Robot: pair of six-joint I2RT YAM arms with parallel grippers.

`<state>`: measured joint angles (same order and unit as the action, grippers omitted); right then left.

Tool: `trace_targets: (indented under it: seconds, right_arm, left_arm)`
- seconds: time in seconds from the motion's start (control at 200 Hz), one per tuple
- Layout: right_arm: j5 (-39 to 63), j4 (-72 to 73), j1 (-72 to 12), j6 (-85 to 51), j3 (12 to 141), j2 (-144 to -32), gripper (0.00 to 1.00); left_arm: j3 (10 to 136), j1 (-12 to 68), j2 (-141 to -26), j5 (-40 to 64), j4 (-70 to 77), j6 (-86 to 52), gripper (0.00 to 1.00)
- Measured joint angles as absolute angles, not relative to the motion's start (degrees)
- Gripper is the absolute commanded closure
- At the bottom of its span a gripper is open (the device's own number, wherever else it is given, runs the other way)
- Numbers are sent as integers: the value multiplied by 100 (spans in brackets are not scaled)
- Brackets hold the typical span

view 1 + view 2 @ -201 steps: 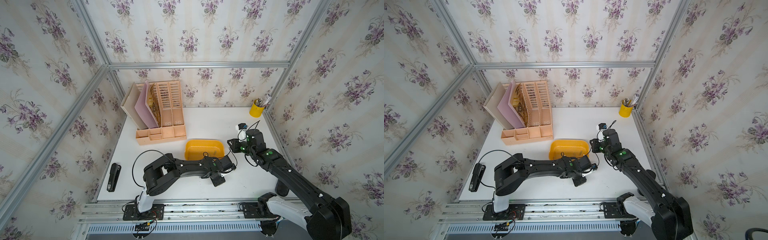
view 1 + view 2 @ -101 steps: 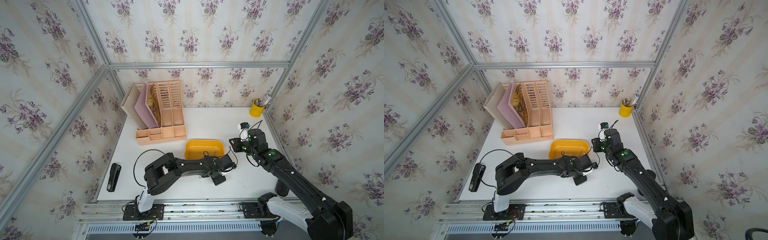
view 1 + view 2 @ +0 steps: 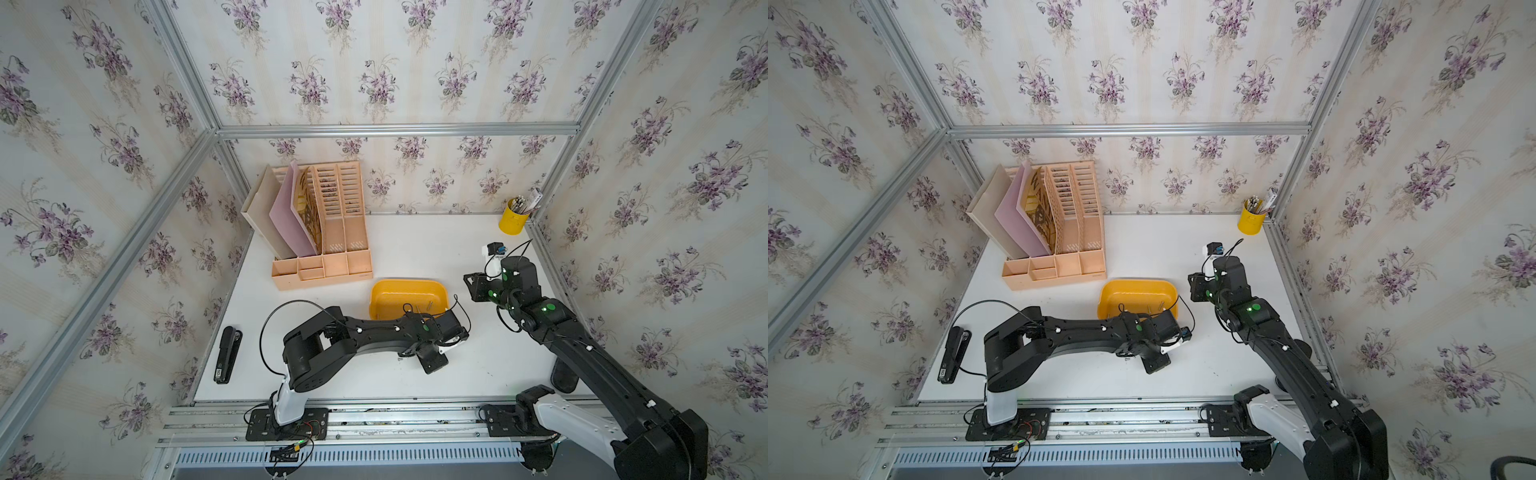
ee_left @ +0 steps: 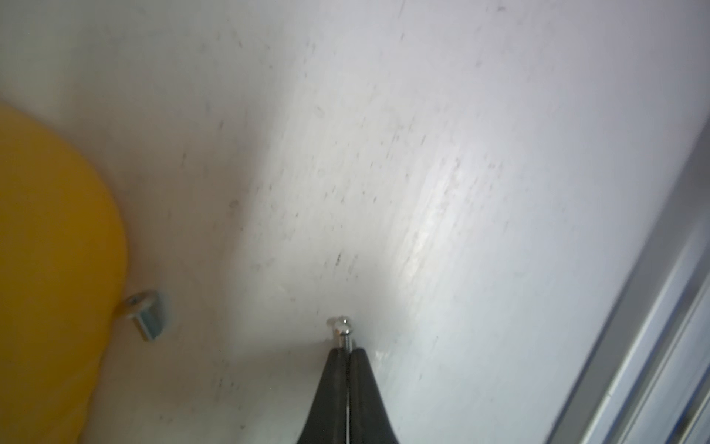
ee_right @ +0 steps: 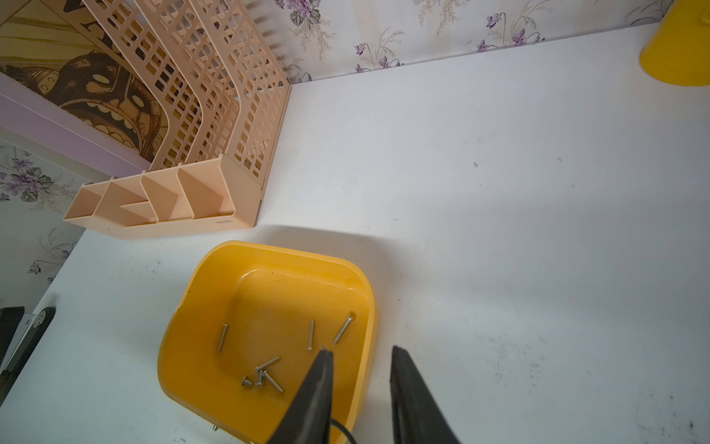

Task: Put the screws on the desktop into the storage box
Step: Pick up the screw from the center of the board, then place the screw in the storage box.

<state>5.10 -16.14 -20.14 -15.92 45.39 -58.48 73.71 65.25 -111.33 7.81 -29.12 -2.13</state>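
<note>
- Left end effector (image 4: 349, 351) has closed since a second ago. I see it pinching one screw (image 4: 343, 330) at the worktop (image 4: 461, 153), shank along the fingers, head past the tips.
- Storage box (image 3: 407, 282) is near, about 12 o'clock from it in a top view.
- Right end effector (image 5: 360, 349) part open, empty.
- Stubby bolt (image 4: 144, 313) against box wall.
</note>
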Motion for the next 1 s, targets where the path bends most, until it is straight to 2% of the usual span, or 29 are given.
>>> trace_targets:
  seconds: [0.275,0.52,0.695,0.895,0.999]
  right_arm:
    - [709,-1479,-1850,-1612,4482,-5666,70]
    - [1448,-1295,-1844,-1500,3999,-5481,70]
    - [2080,-1168,-1907,-1546,3664,-5242,70]
    - [2316,-1166,-2749,-1719,3330,-5017,70]
    - [2158,-1194,-3662,-1806,3205,-5011,71]
  left_arm:
    - [7485,6180,-10219,1092,-3072,-237,96]
    - [7708,5194,-9865,1256,-3315,-357,95]
    - [7961,4683,-10042,1166,-3559,-381,93]
    - [7990,4510,-10473,1000,-3782,-338,91]
    - [8034,4462,-10632,840,-3804,-333,89]
